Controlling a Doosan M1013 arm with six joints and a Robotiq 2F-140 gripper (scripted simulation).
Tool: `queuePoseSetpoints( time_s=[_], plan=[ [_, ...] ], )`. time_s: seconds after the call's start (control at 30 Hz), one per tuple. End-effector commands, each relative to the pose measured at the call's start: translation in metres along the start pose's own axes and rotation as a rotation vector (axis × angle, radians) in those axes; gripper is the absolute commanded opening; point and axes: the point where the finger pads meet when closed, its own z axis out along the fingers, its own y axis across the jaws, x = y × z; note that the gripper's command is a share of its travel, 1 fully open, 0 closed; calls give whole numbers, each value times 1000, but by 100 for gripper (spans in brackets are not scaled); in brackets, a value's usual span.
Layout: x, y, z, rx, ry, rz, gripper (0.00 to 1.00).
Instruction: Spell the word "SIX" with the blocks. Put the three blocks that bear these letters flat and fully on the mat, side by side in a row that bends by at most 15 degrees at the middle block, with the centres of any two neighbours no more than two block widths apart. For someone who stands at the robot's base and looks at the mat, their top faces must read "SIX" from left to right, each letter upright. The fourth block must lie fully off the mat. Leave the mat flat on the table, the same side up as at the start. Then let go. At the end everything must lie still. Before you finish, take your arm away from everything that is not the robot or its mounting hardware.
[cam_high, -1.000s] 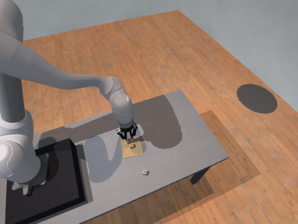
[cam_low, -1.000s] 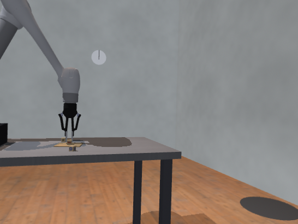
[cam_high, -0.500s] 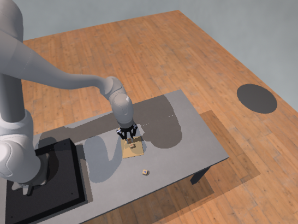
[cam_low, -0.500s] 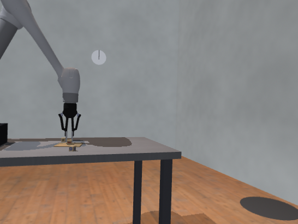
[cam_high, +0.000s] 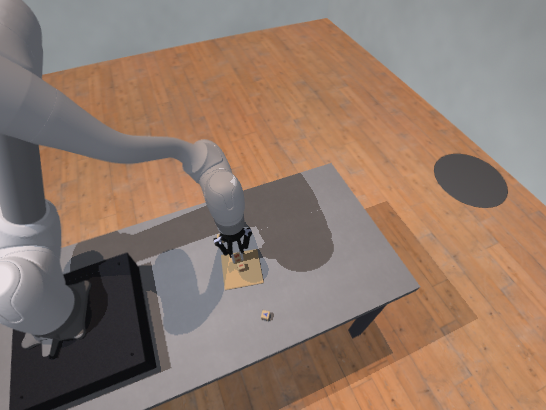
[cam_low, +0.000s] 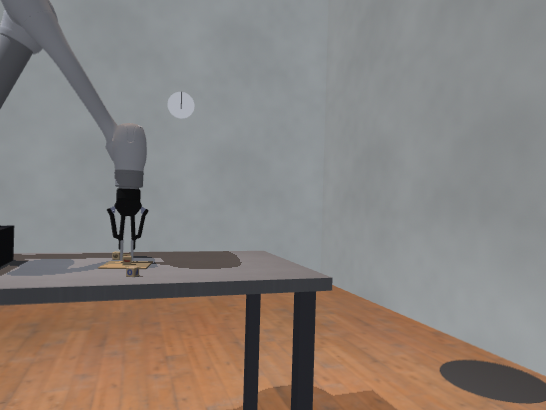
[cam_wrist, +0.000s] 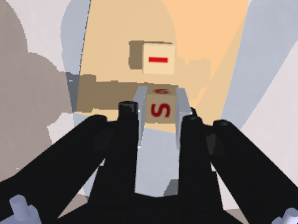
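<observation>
My gripper (cam_high: 237, 256) (cam_low: 127, 258) (cam_wrist: 161, 101) points down at the tan mat (cam_high: 250, 281) (cam_low: 107, 266) (cam_wrist: 110, 25), its fingers against both sides of the block with a red S (cam_high: 237, 258) (cam_wrist: 160, 110). The S lies sideways in the wrist view. I cannot tell whether this block touches the mat. The block with a red I (cam_high: 242, 267) (cam_wrist: 158, 59) sits on the mat just beyond it, bar sideways in the wrist view. A block with blue marks (cam_high: 266, 315) (cam_low: 132, 272) lies off the mat. Another block (cam_low: 116, 255) is behind the gripper, its letter unreadable.
The grey table (cam_high: 320, 305) (cam_low: 200, 277) carries the mat and blocks. The black robot base plate (cam_high: 115, 320) stands at its left end in the top view. The arm's shadow covers part of the table and mat.
</observation>
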Motion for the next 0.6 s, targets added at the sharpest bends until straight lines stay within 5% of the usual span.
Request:
queuePoseSetpoints(
  time_s=[0.0, 0.57],
  plan=[
    [3, 0, 3, 2, 1, -3, 13],
    [3, -4, 3, 2, 1, -8, 13]
  ],
)
